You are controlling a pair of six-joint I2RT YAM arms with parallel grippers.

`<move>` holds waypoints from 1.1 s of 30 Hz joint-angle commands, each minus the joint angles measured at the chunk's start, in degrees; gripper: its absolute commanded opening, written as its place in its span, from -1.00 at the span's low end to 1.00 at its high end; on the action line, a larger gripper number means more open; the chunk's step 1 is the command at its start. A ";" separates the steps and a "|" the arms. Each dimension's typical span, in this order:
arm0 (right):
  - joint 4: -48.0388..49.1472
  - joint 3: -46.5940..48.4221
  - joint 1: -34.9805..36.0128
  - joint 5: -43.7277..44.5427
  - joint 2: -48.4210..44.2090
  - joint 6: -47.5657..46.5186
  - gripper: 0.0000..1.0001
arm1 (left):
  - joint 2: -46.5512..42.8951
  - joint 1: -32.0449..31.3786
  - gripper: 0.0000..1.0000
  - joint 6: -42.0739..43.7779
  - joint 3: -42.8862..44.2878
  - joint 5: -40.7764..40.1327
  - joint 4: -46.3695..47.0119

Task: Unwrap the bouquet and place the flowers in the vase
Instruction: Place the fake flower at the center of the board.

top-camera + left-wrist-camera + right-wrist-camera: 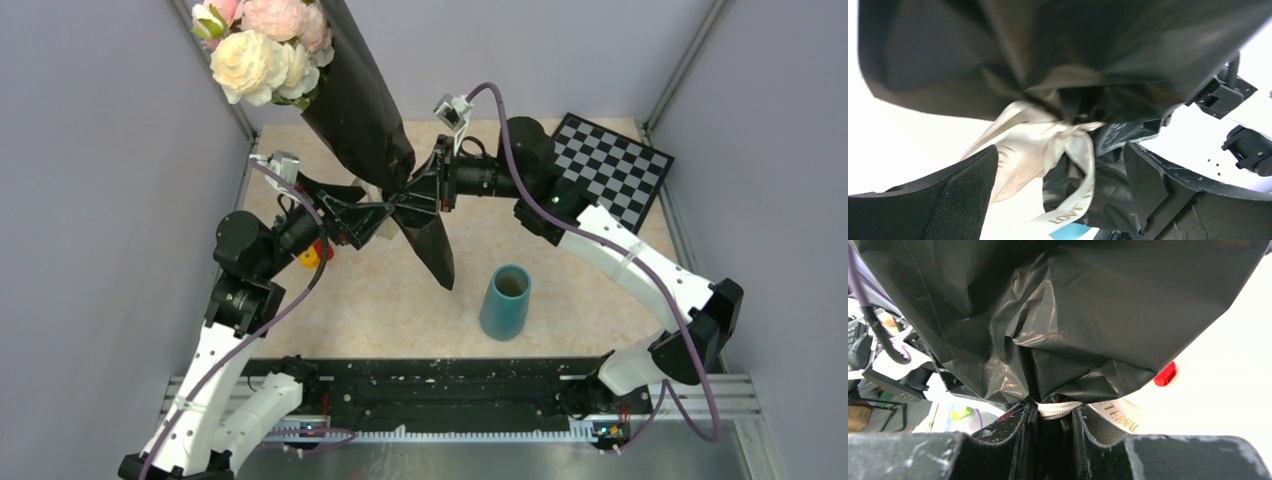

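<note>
1. While the right arm (pixel 620 250) is bending in from the lower right of the overhead view and stretching its forearm leftward across the middle, the left arm (pixel 245 255) is folding up from the lower left and pointing its wrist rightward, so the two are meeting at mid-frame.
2. The bouquet (pixel 365 120) is hanging above the table (pixel 380 320) between them, its long axis running diagonally. The flowers (pixel 262 45) are pointing to the upper left corner, and the tapered black paper tail is pointing down toward the lower centre.
3. The right gripper (pixel 415 198) is clamping narrowly on the bouquet's tied neck. In its wrist view the fingers (pixel 1013 435) are pinching the crumpled wrap just under a white band of the ribbon (pixel 1058 409).
4. The left gripper (pixel 380 213) is standing fully spread, its fingers (pixel 963 200) sitting on either side of the neck. Whether they are touching the paper I cannot tell.
5. The vase (pixel 505 302) is standing upright, mouth up, right of the paper tail and apart from it.
6. The ribbon's cream, lettered tails are trailing between the spread fingers.
</note>
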 commanded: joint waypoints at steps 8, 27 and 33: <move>7.51 -0.97 0.52 -3.22 -4.11 -1.21 -1.00 | -0.85 0.37 0.97 -12.92 -4.45 6.49 15.59; 12.00 -3.72 0.53 -11.36 -5.72 0.09 -1.00 | 1.86 0.37 0.97 -19.59 -7.55 5.82 24.82; 12.01 -3.87 0.62 -12.77 -5.74 0.29 -1.00 | 3.14 0.42 0.68 -21.49 -8.13 7.35 28.46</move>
